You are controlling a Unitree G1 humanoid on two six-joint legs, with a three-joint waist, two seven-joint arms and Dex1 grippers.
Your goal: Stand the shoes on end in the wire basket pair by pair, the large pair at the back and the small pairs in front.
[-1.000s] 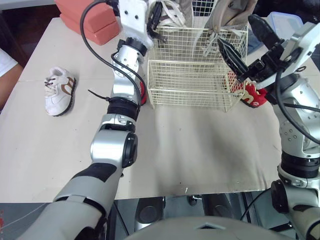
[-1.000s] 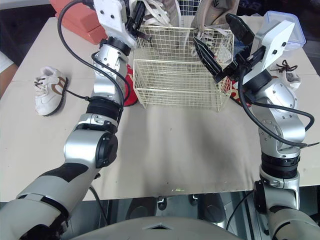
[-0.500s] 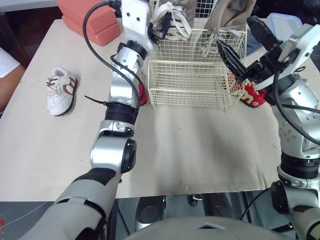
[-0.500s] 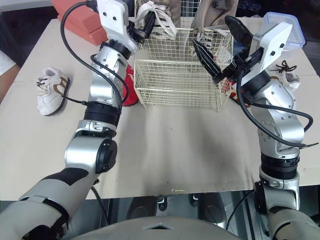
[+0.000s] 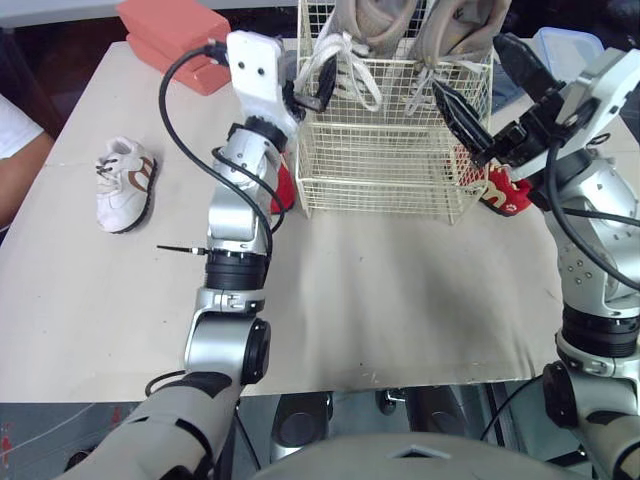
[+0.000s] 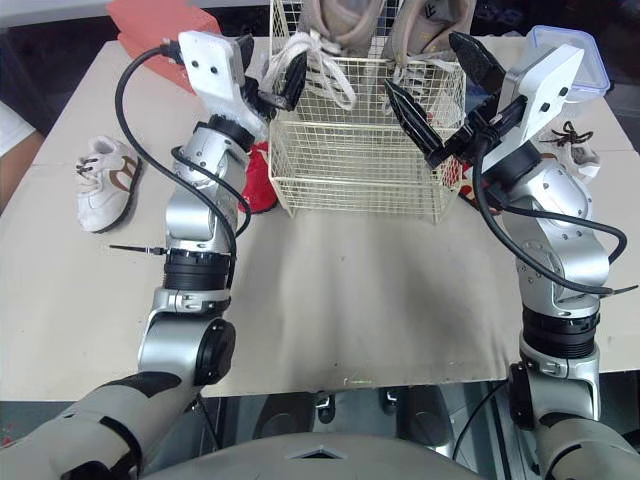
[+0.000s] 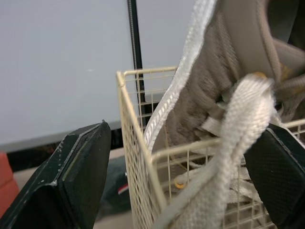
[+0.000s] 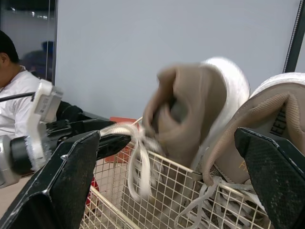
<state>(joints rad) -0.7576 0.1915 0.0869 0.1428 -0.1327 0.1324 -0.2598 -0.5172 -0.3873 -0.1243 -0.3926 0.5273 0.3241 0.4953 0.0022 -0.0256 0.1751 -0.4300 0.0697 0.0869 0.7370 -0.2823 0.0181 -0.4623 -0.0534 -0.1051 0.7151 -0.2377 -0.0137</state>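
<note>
Two large beige shoes stand on end in the back part of the wire basket (image 5: 380, 170): left one (image 5: 362, 22), right one (image 5: 455, 25), side by side, sticking up above the rim. White laces (image 5: 345, 70) from the left one hang over the basket's left wall.

Left claw (image 5: 307, 88) is at the basket's top left corner, fingers spread wide. The corner wire and a lace sit between them, but nothing is clamped.

Right claw (image 5: 487, 85) is at the basket's right rim, wide open and holding nothing. One finger is over the basket edge near the right large shoe, the other is outside.

Small shoes are all on the worktop (image 5: 400, 300):
- White/brown one (image 5: 122, 183) is well left of the basket.
- Red one (image 5: 284, 190) is just beside the basket's left wall, partly behind the left arm.
- Second red one (image 5: 505, 190) is against the right wall.
- Another white one (image 6: 575, 145) is far right, near a clear plastic container (image 6: 575, 50).

Salmon boxes (image 5: 170, 30) are at back left. A person's arm (image 5: 15, 170) is at the left edge.
</note>
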